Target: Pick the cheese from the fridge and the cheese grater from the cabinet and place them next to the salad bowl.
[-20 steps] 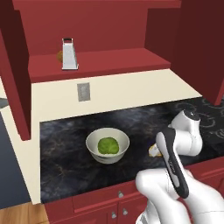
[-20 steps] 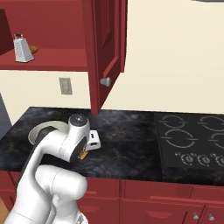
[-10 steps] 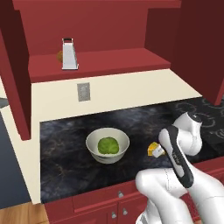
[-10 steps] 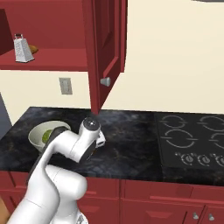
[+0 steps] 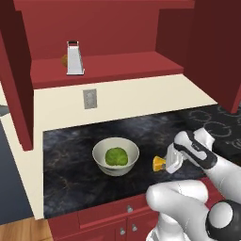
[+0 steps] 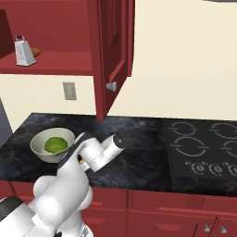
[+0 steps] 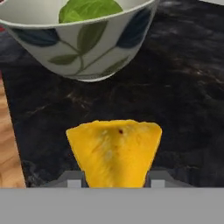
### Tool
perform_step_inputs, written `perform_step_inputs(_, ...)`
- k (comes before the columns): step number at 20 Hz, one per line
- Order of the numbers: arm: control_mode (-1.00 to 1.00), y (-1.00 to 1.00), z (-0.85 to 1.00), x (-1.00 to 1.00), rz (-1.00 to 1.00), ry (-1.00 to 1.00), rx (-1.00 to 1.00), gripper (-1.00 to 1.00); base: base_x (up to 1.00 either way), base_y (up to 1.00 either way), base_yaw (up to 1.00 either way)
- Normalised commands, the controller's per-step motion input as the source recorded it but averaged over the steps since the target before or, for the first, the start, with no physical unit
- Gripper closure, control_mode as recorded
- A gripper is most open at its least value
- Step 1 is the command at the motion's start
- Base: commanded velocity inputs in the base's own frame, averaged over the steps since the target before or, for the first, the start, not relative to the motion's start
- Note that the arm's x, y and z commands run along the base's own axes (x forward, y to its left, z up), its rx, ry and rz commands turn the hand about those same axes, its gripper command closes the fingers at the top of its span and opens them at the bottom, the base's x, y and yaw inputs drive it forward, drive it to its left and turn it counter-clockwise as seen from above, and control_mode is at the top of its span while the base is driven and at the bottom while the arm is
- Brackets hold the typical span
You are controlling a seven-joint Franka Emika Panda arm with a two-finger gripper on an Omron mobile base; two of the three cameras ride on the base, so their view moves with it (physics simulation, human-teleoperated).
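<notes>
the claw (image 5: 165, 164) is clenched on the cheese (image 5: 159, 163), a small yellow-orange wedge that juts out between its fingers above the dark marbled worktop (image 5: 70, 160). in the hand view the cheese (image 7: 114, 151) sits pinched between the two finger tips, pointing toward the patterned side of the salad bowl (image 7: 83, 41). a second ago the claw hung further right and higher, partly hidden behind the white forearm; half a second ago it had swung left toward the bowl; now it is lower and the wedge hangs just beside the salad bowl (image 5: 116, 156), apart from its rim. from the right base view the arm stretches over the front of the worktop, with the salad bowl (image 6: 52, 144) at its far left. judged from this, the cheese is nearly at its place: what remains of this step is setting it down and letting go. the cheese grater (image 5: 75, 58) stands upright on the red shelf of the open cabinet (image 5: 103, 70), with a brown round ball half hidden just behind it; in the right base view the cheese grater (image 6: 24, 51) stands at the same spot. that second item has not yet been fetched.
</notes>
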Motion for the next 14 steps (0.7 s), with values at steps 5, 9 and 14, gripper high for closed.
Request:
perform_step_inputs(5, -1.00, 0.15, -0.47, 0.28, 0.22, -0.31, 0.06, 1.00, 0.00, 0.00, 0.00)
perform_step_inputs(9, -1.00, 0.21, -0.44, 0.37, 0.07, -0.28, 0.00, 1.00, 0.00, 0.00, 0.00)
perform_step_inputs(14, -1.00, 0.45, -0.24, 0.36, 0.00, -0.15, 0.01, 1.00, 0.00, 0.00, 0.00)
